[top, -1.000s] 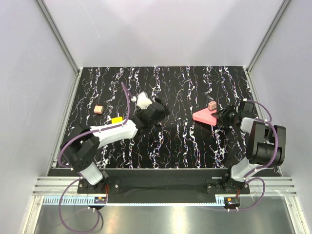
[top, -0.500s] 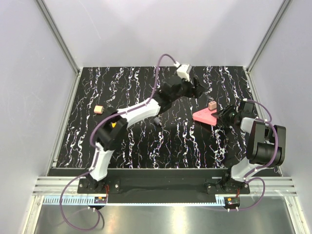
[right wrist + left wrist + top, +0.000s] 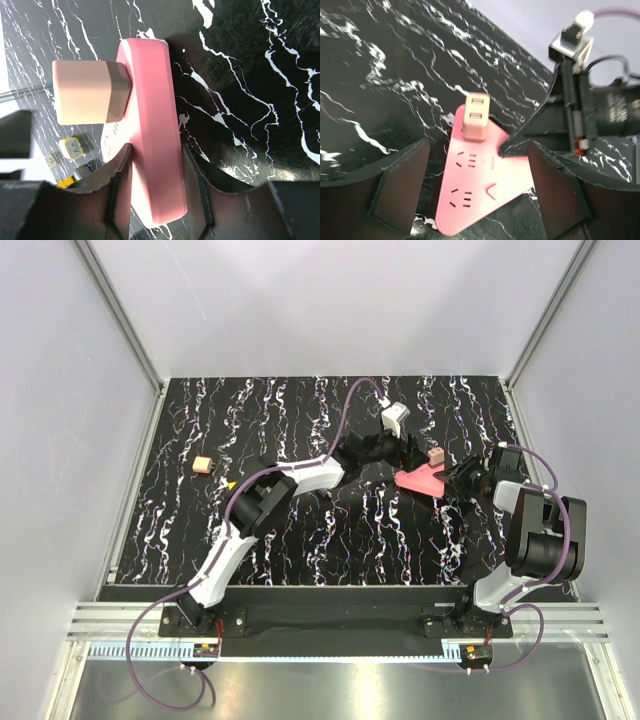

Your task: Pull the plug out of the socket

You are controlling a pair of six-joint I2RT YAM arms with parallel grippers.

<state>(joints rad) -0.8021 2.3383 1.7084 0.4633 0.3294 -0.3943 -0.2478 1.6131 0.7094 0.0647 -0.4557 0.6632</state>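
On the black counter [image 3: 330, 540], the pink socket [image 3: 470, 200] is gripped at its edge by the right gripper [image 3: 155, 150]. The left gripper [image 3: 477, 150] is held wide open, empty. The small plug [image 3: 475, 117] is seen just ahead of it and should be pinched squarely, then pulled straight out.

I saw a black bench [image 3: 350, 540] veined with white across the middle of the frame. On it lay a pink triangular socket [image 3: 418, 481] right of centre, a small tan block [image 3: 203, 465] at left, and a yellow piece [image 3: 233, 483] near that block, partly hidden.
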